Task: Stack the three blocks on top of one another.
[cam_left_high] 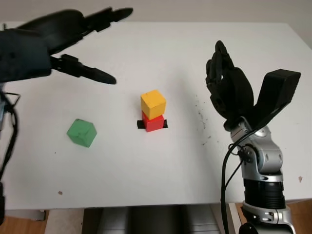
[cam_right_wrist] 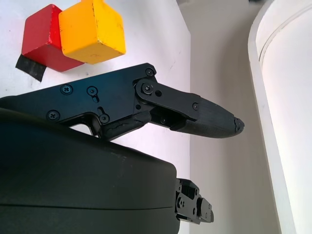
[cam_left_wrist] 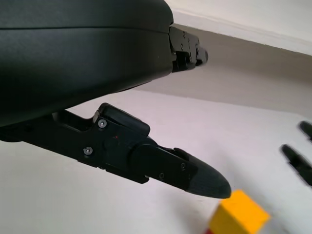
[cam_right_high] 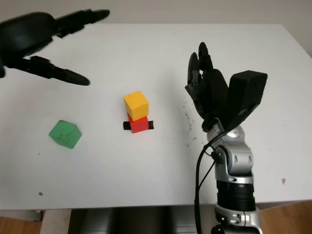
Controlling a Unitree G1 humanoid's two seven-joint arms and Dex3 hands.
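Yellow block point(cam_left_high: 153, 104) sits on red block point(cam_left_high: 154, 122) at frame centre, over a black tape mark point(cam_left_high: 141, 125), likely the stack's target spot. Green block point(cam_left_high: 81, 132) lies alone lower left on the worktop point(cam_left_high: 146, 165), still to stack. Left hand point(cam_left_high: 73, 41) open, upper left, holding nothing; right hand point(cam_left_high: 229, 87) open at right, empty. No readable writing.

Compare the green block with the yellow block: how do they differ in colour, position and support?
The green block lies alone on the white table, towards the robot's left; the yellow block sits on the red block at the centre. Green rests on the table itself; yellow is raised off it. Both are small cubes, and neither is held.
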